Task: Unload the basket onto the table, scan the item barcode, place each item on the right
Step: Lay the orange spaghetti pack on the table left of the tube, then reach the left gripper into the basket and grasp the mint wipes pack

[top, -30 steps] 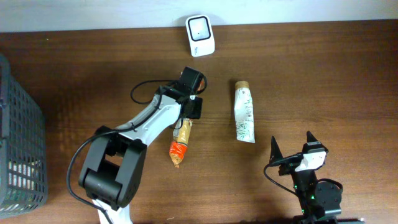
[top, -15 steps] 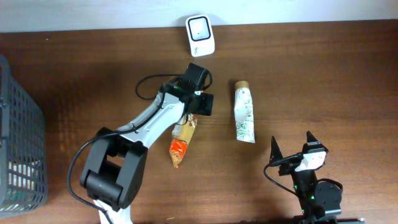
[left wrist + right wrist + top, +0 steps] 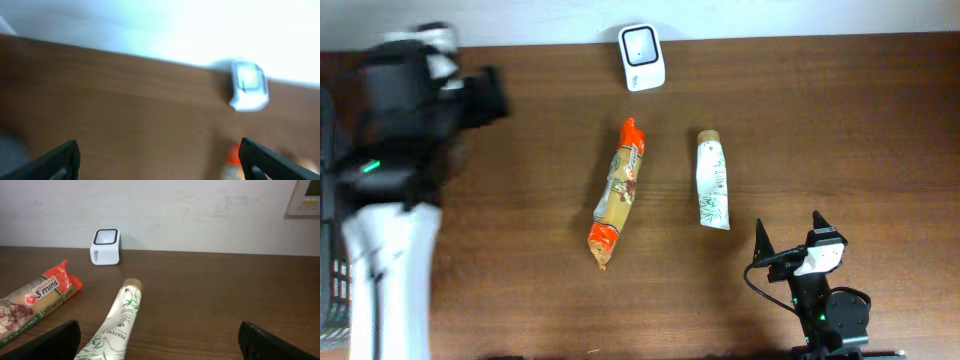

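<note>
1. The left gripper point(image 3: 160, 159) has let go. A second ago it was closed over the upper end of the spaghetti packet point(image 3: 616, 192) in the middle of the overhead frame; now its jaws are spread wide with nothing between them.

2. The left arm point(image 3: 390, 170) has swung off to the upper left of the overhead frame, overlapping the crate at the left edge. It is blurred there and the left wrist view is smeared too, so I judge it is moving fast.

3. The spaghetti packet lies flat on the table point(image 3: 870, 120), centre frame, much where it was. Its whole length is now uncovered, with one red end pointing up toward the scanner point(image 3: 642, 43) and the other toward the lower edge. It is near the scanner but not touching it, and no gripper holds it.

4. The tube point(image 3: 712, 180) has not shifted. It lies just right of the packet, cap end up.

5. The right gripper point(image 3: 157, 340) sits unchanged at the lower right, jaws spread and empty.

6. For the task, this looks like a set-down — the packet is released below the scanner rather than held up to its window. Whether its barcode was read cannot be told from these views. The tube lies untouched, so if it also needs scanning, that step is not yet begun.
</note>
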Tool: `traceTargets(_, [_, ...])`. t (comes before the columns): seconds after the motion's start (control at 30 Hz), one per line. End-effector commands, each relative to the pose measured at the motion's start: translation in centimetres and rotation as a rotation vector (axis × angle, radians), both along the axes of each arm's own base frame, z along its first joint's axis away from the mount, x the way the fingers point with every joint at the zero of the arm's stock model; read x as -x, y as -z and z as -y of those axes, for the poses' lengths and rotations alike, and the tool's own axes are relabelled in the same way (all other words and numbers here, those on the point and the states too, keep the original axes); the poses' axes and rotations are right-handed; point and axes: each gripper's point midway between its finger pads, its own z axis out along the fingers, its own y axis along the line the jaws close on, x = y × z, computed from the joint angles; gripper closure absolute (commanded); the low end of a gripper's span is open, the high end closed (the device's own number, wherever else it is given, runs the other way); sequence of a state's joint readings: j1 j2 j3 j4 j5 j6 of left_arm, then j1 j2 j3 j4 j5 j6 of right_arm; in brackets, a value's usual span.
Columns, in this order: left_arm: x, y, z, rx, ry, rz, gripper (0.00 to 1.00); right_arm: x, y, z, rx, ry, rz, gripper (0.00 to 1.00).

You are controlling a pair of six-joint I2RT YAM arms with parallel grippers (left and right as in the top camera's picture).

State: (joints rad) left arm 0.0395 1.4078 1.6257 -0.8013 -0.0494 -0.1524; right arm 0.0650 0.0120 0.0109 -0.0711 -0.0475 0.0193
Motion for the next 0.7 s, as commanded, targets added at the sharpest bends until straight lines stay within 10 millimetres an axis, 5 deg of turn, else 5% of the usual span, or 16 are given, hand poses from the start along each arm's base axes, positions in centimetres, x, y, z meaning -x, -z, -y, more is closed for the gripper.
traceTargets(0.0, [4.0, -4.3, -9.1, -0.03, -0.235, 0.105, 0.01, 0.0, 0.2, 0.0, -0.001, -0.002, -0.003, 0.01])
traceTargets(0.13, [7.9, -4.3, -17.5, -0.056, -0.469, 0.098, 0.01, 0.0, 0.2, 0.0, -0.001, -0.002, -0.003, 0.01])
traceTargets(0.27, [11.1, -1.6, -23.7, -0.039, -0.641, 0.01, 0.01, 0.0, 0.2, 0.0, -0.001, -0.002, -0.003, 0.01])
traceTargets(0.4, [12.7, 3.0, -27.0, -0.006, -0.7, -0.149, 0.01, 0.0, 0.2, 0.0, -0.001, -0.002, -0.003, 0.01])
traceTargets(0.47, [14.0, 6.9, -29.0, 0.007, -0.744, -0.293, 0.01, 0.0, 0.2, 0.0, -0.001, -0.002, -0.003, 0.01])
traceTargets(0.67, [16.6, 14.7, -30.6, 0.182, -0.84, -0.515, 0.0, 0.0, 0.2, 0.0, -0.001, -0.002, -0.003, 0.01])
